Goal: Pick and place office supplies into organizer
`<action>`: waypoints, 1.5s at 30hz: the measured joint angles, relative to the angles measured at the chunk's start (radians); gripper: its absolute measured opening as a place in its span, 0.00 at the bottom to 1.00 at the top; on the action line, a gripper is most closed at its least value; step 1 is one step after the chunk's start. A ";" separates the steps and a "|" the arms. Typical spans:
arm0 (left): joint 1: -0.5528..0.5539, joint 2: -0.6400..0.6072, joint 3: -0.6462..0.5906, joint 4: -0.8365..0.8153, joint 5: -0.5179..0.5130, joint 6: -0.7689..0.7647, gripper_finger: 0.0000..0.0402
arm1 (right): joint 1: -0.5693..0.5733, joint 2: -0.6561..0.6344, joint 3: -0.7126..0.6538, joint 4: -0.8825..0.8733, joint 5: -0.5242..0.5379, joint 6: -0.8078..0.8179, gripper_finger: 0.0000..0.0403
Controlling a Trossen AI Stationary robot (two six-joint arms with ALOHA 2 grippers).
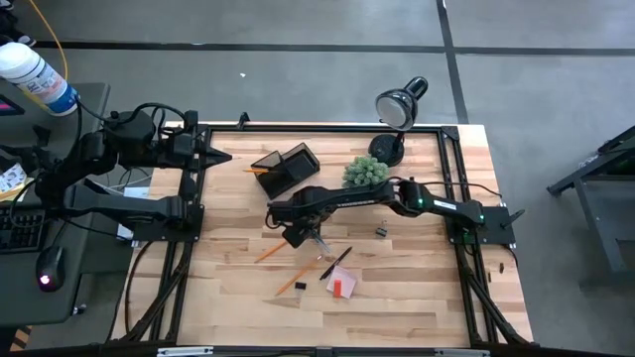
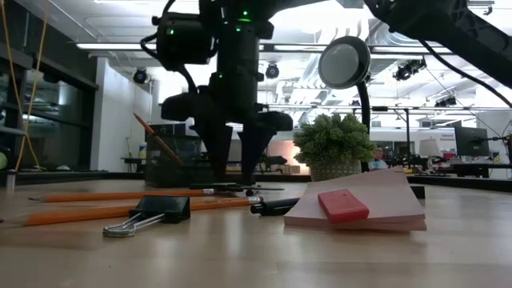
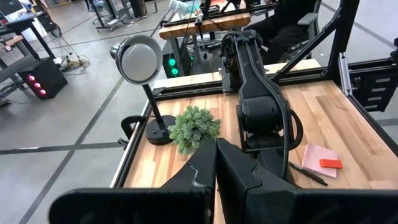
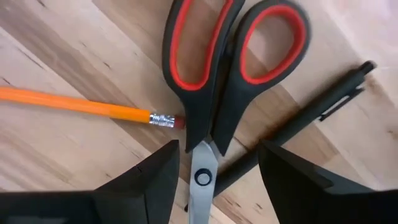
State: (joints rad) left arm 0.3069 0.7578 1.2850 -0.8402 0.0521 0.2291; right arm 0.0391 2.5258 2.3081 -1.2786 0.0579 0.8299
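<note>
Scissors (image 4: 214, 93) between spread right fingers (image 4: 146, 180).

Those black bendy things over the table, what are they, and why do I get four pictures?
They are two robot arms, each ending in a two-finger pincer called a gripper. One camera looks down from above, one sits low on the table, and one rides on each wrist. On the wood lie scissors, pencils, a pen, a binder clip and a pink sticky-note pad. There is also a plant, a lamp and a dark organizer box. The right gripper is open, its fingers on either side of the scissors, holding nothing yet. The left gripper waits shut at the table's edge.
</note>
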 joint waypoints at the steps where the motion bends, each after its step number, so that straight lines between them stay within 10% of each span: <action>1: 0.000 0.000 0.000 0.000 0.000 0.001 0.00 | 0.000 0.004 0.000 0.001 -0.002 0.000 0.51; 45: 0.000 0.000 0.000 0.001 -0.020 0.009 0.00 | -0.023 0.056 0.005 0.080 -0.041 0.004 0.48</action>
State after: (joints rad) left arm 0.3071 0.7582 1.2851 -0.8394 0.0322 0.2382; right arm 0.0156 2.5820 2.3127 -1.1991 0.0166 0.8334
